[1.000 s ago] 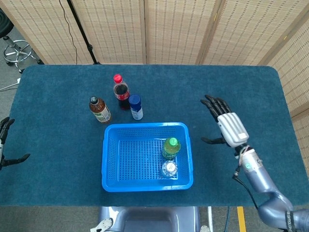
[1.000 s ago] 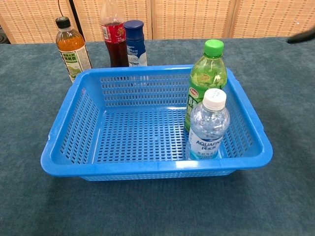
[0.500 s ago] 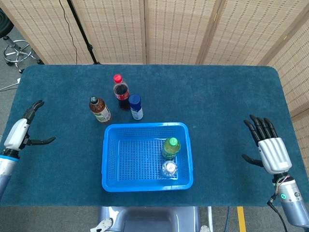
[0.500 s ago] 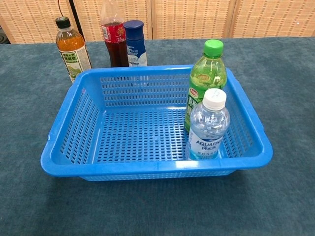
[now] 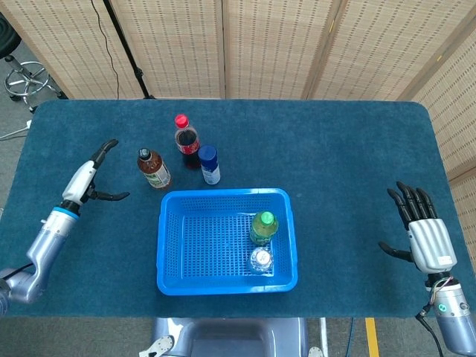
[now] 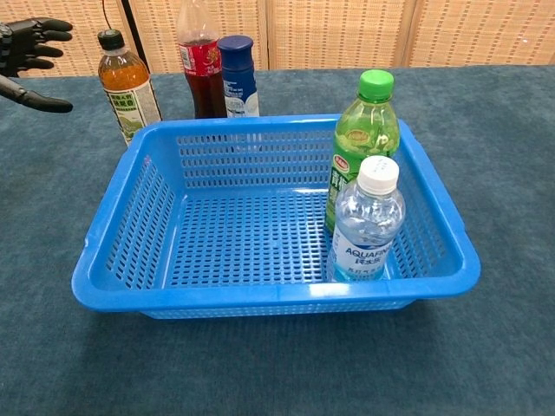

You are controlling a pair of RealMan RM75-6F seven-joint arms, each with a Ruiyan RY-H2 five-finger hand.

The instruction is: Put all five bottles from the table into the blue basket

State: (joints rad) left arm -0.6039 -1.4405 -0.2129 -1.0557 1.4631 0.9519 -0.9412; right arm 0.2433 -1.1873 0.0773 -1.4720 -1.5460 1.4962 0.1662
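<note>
Left hand (image 5: 91,178) hangs over the dark blue tabletop (image 5: 349,149) with its fingers spread and nothing in its grasp, thumb held apart from the rest. Just to its right stands the amber tea bottle (image 5: 153,169), close to the fingertips but not touching them. Further right of that hand stand the red-capped cola bottle (image 5: 186,140) and the blue-capped bottle (image 5: 209,164), upright and side by side, the 2 nearly touching. All 3 stand outside the blue basket (image 5: 171,245), along its far rim. Inside the basket, at the end nearer the right hand (image 5: 425,236), 2 bottles stand upright: the green bottle (image 5: 263,227) and, just in front of it, the clear water bottle (image 5: 261,259). That right hand is well apart from the basket, by the tabletop's right edge, fingers spread wide and holding nothing
</note>
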